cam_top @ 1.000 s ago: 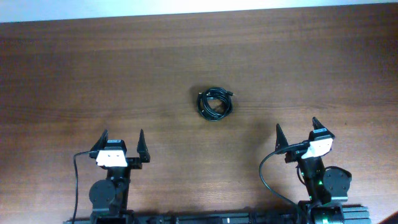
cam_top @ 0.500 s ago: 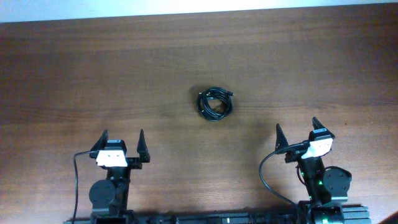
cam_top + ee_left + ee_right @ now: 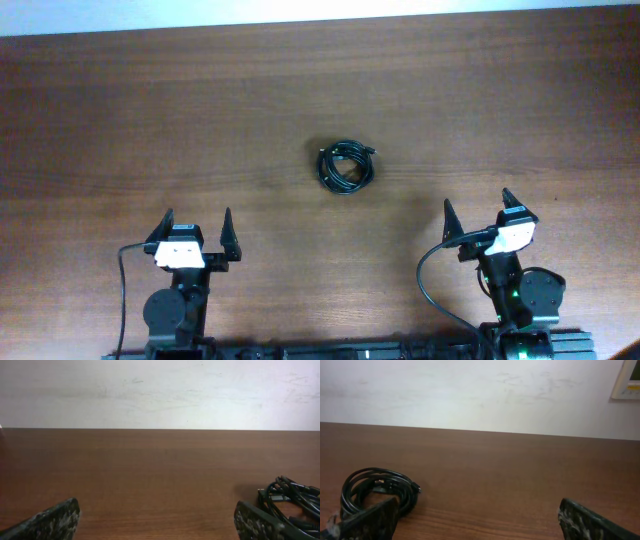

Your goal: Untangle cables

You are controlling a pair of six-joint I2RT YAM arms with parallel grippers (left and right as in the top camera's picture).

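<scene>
Overhead: one coil of cables [image 3: 346, 167] (perhaps several).

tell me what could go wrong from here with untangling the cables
The cables lie in one tight coil, so a pinch may grab several loops together and tighten the tangle. The left gripper and right gripper are both open and apart from the coil; reaching in together, they might collide over it.

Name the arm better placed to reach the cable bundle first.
Right, marginally: the right tool, open, sits slightly nearer the cables than the left tool, also open. Neither touches them.
</scene>
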